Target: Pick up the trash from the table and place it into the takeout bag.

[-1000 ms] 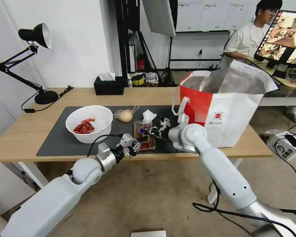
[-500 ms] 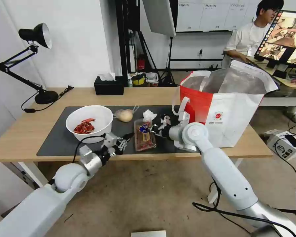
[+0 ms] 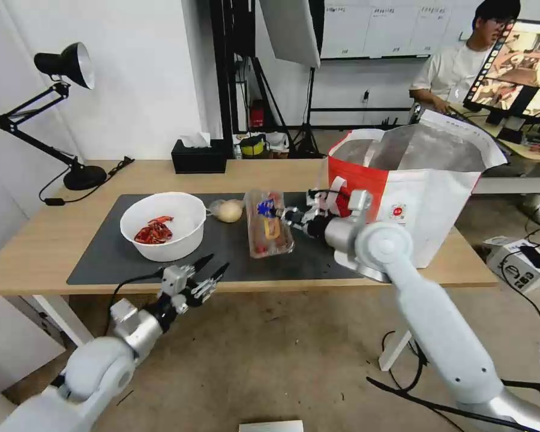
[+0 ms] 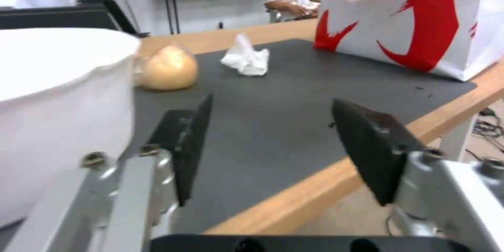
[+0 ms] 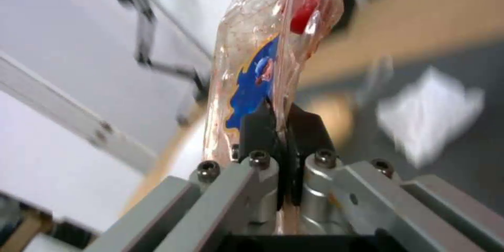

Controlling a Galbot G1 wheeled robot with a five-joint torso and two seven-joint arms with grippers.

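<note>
The clear hinged plastic tray of food scraps [image 3: 269,223] has been lifted off the dark grey mat [image 3: 126,264], clamped in the right end effector [image 3: 287,216] near the red-and-white takeout bag [image 3: 411,192]. The left end effector [image 3: 209,271], fingers apart, has been withdrawn past the table's [image 3: 54,240] near edge.

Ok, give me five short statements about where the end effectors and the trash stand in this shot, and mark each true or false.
1. The right end effector is shut on the clear hinged plastic tray. True.
2. The left end effector holds the crumpled white tissue. False: it is open and empty, in front of the table edge; the tissue lies on the dark grey mat.
3. The white round bowl holds red shells. True.
4. The tray is inside the takeout bag. False: it is held outside, beside the bag.
5. The bagged beige lump lies on the mat beside the bowl. True.
</note>
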